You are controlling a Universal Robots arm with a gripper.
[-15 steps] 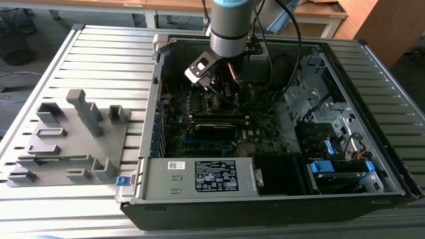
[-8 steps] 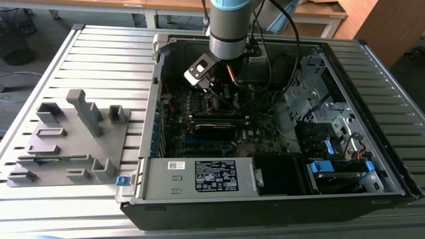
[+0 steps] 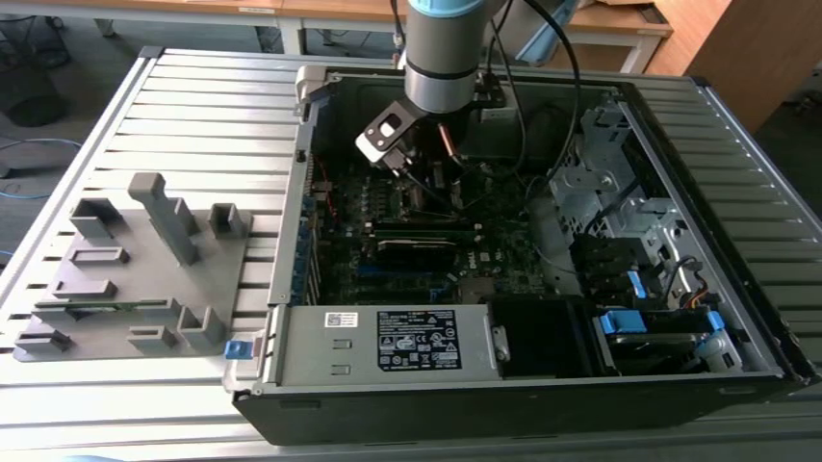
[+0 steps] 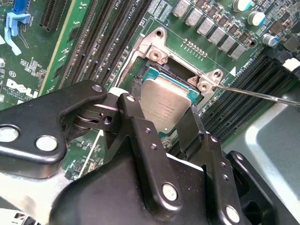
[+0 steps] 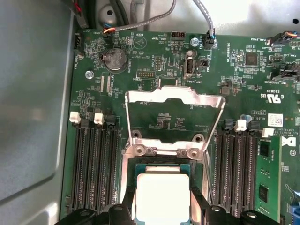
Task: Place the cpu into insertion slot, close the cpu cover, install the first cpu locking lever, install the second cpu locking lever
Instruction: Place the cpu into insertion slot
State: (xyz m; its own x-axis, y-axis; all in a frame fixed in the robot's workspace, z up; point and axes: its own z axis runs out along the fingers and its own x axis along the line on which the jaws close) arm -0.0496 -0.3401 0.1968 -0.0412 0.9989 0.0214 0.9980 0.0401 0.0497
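Arm hangs vertical inside the open computer case, with the wrist over the motherboard. Gripper is clamped on the cpu by two opposite edges, right at the insertion slot; can't tell if it's seated. The cpu cover is flipped up, off the socket

Slatted grey metal surface is carrying an open computer case toward the exterior view's right, with a grey fixture plate of upright blocks lying just beside it.
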